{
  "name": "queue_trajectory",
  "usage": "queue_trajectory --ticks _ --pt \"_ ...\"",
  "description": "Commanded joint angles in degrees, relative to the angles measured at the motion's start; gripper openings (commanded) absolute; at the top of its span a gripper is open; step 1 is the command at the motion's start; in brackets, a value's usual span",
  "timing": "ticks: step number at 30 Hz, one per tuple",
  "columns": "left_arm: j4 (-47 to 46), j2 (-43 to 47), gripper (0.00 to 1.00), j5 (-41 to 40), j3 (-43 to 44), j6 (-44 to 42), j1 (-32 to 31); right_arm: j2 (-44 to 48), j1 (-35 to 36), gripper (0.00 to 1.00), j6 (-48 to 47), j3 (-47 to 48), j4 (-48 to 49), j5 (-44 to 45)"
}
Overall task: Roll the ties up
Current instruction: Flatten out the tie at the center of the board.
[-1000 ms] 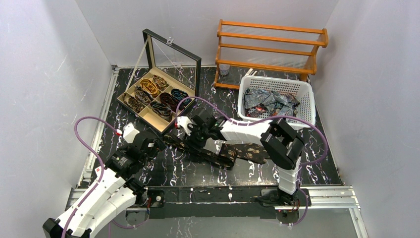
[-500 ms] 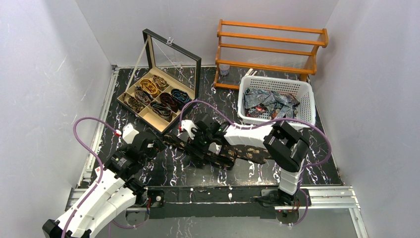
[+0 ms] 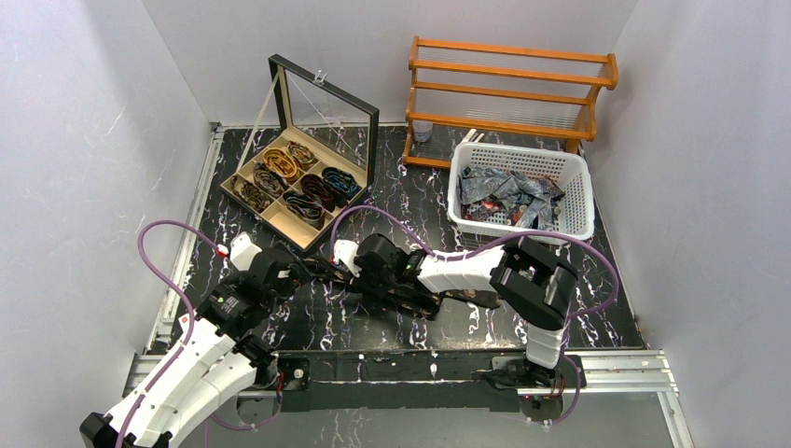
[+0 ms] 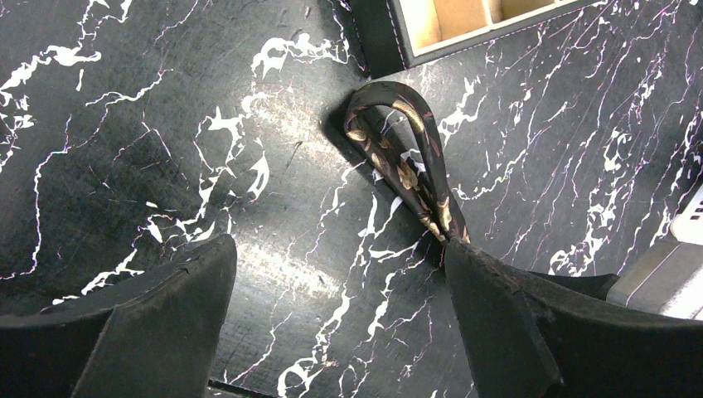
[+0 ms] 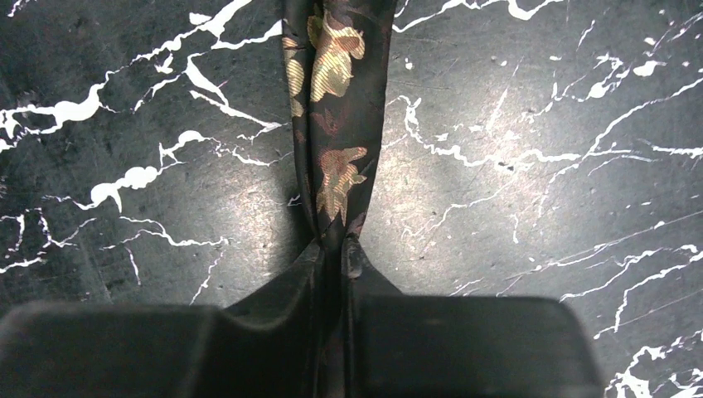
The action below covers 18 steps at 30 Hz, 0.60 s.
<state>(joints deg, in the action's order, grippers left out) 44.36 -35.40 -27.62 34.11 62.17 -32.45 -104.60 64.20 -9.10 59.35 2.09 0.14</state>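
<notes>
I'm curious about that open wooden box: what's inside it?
Rolled ties fill most compartments of the box; one near compartment looks empty. Anything beneath the coils is covered.

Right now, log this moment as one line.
dark gold-floral tie: doubled into loop on black marble table | left gripper: open, loop ahead | right gripper: shut on tie

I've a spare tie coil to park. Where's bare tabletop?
Bare tabletop lies between the box and the basket, in front of the rack, and at the near right corner in front of the basket. The middle is crowded: the left gripper, the right gripper and the dark tie.
</notes>
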Motion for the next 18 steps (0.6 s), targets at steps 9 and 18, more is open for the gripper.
queue_trajectory --ticks 9,18 --pt "4.72 1.22 0.93 -3.02 5.48 -0.05 -0.16 3.56 -3.18 0.09 7.94 7.85 -9.84 -44.15" --pt "7.67 5.63 0.94 -4.91 10.51 -0.55 -0.16 -7.95 -4.22 0.12 16.25 19.28 -6.96 -62.14"
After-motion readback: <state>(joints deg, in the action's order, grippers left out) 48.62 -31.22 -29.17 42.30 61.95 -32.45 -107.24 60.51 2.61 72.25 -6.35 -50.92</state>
